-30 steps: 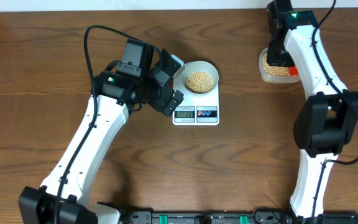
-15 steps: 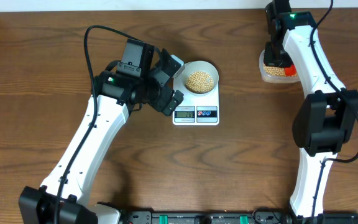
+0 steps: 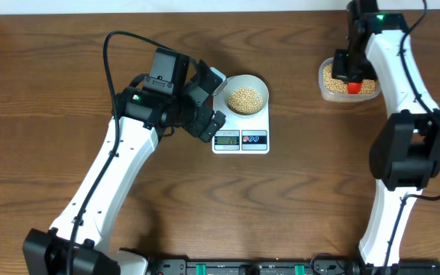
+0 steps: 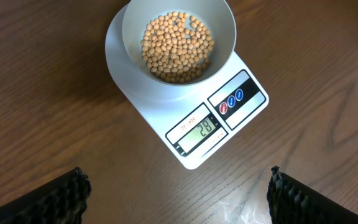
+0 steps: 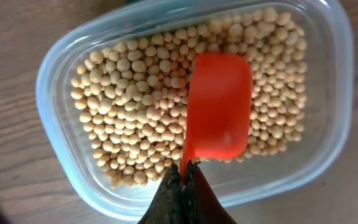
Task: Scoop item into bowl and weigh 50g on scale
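Now our right hand (image 5: pixel 182 179) is still over the tub (image 5: pixel 51 87), upper right.
It pinches the red scoop (image 5: pixel 219 106) above the beans (image 5: pixel 123 124); left hand (image 4: pixel 179 190) spread by bowl (image 4: pixel 225 28) on scale (image 4: pixel 253 102), underweight.

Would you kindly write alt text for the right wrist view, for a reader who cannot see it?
The right gripper, shut on the handle of a red scoop, holds it over tan soybeans filling a clear rounded-rectangular plastic tub on a brown wooden table.
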Robot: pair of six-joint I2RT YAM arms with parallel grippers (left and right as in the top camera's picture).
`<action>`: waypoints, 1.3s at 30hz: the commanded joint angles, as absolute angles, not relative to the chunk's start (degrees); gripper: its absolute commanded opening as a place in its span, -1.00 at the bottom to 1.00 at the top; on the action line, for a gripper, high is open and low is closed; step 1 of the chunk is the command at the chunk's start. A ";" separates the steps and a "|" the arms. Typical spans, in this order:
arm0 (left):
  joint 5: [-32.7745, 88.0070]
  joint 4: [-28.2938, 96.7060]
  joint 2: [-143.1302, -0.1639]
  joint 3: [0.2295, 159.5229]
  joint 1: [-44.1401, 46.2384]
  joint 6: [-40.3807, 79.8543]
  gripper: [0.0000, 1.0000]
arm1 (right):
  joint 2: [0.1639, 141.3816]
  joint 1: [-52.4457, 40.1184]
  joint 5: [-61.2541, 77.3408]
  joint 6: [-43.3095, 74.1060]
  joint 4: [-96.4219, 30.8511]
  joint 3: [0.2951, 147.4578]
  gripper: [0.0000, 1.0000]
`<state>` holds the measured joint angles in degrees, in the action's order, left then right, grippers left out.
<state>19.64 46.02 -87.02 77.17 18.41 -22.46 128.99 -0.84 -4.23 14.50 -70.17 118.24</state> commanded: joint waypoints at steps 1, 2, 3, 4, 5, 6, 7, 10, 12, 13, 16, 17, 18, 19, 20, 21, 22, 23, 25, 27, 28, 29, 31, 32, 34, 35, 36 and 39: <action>20.53 45.93 -87.68 76.71 18.33 -22.15 0.86 | 130.10 1.78 5.28 9.91 -70.00 118.34 -0.98; 20.53 45.93 -87.68 76.71 18.33 -22.15 0.86 | 130.10 2.15 7.25 8.80 -70.04 118.34 -0.98; 20.53 45.93 -87.68 76.71 18.33 -22.15 0.86 | 130.10 2.44 9.10 7.77 -70.06 118.34 -0.98; 20.53 45.93 -87.68 76.71 18.33 -22.15 0.86 | 130.10 2.66 10.76 6.87 -70.08 118.34 -0.98; 20.53 45.93 -87.68 76.71 18.33 -22.15 0.86 | 130.10 2.83 12.16 6.20 -70.06 118.34 -0.98; 20.53 45.93 -87.68 76.71 18.33 -22.15 0.87 | 130.10 2.98 13.19 5.72 -70.06 118.34 -0.98; 20.53 45.93 -87.68 76.71 18.33 -22.15 0.86 | 130.10 3.09 14.17 5.30 -70.04 118.34 -0.98; 20.53 45.93 -87.68 76.71 18.33 -22.15 0.87 | 130.10 3.53 16.53 4.08 -70.04 118.34 -0.98; 20.53 45.93 -87.68 76.71 18.33 -22.15 0.86 | 130.10 3.86 18.50 2.94 -70.04 118.34 -0.98; 20.53 45.93 -87.68 76.71 18.33 -22.15 0.86 | 130.10 4.08 19.44 2.55 -70.06 118.34 -0.98; 20.53 45.93 -87.68 76.71 18.33 -22.15 0.86 | 130.10 5.02 22.39 1.52 -70.04 118.34 -0.98; 20.53 45.93 -87.68 76.71 18.33 -22.15 0.86 | 130.10 5.41 23.22 1.02 -70.06 118.34 -0.98; 20.53 45.95 -87.68 76.71 18.33 -22.15 0.86 | 130.10 5.76 23.73 0.75 -70.06 118.34 -0.98; 20.53 45.93 -87.68 76.71 18.33 -22.15 0.87 | 130.10 6.22 24.47 0.47 -70.11 118.34 -0.98; 20.53 45.93 -87.68 76.71 18.33 -22.15 0.87 | 130.10 6.59 24.86 0.25 -70.15 118.34 -0.98; 20.53 45.93 -87.68 76.71 18.33 -22.15 0.86 | 130.10 7.11 25.02 0.10 -70.28 118.34 -0.98; 20.53 45.95 -87.68 76.71 18.33 -22.15 0.87 | 130.10 7.49 25.08 0.12 -70.37 118.34 -0.98; 20.53 45.93 -87.68 76.71 18.33 -22.15 0.86 | 130.10 8.19 25.26 0.12 -70.50 118.34 -0.98; 20.53 45.93 -87.68 76.71 18.33 -22.15 0.86 | 130.10 9.10 25.28 0.12 -70.78 118.34 -0.98; 20.53 45.93 -87.68 76.71 18.33 -22.15 0.86 | 130.10 9.93 25.56 0.01 -71.09 118.34 -0.98; 20.53 45.93 -87.68 76.71 18.33 -22.15 0.86 | 130.10 10.35 26.26 -0.45 -71.18 118.34 -0.98; 20.53 45.93 -87.68 76.71 18.33 -22.15 0.87 | 130.13 10.70 27.11 -0.95 -71.29 118.34 -0.98; 20.53 45.93 -87.68 76.71 18.33 -22.15 0.86 | 130.17 11.42 28.77 -2.24 -71.53 118.32 -0.98; 20.53 45.93 -87.68 76.71 18.33 -22.15 0.86 | 130.21 11.73 28.91 -2.44 -71.59 118.32 -0.98; 20.53 45.95 -87.68 76.71 18.33 -22.15 0.86 | 130.43 12.47 28.93 -2.44 -71.57 118.32 -0.98; 20.53 45.93 -87.68 76.71 18.33 -22.15 0.86 | 130.45 12.82 28.93 -2.44 -71.59 118.30 -0.98; 20.53 45.93 -87.68 76.71 18.33 -22.15 0.86 | 130.52 13.34 28.93 -2.44 -71.55 118.06 -0.98; 20.53 45.93 -87.68 76.71 18.33 -22.15 0.86 | 130.52 14.50 29.36 -2.57 -71.31 117.19 -0.98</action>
<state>19.64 46.02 -87.02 77.17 18.41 -22.46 129.01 13.15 26.92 -0.97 -71.40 118.21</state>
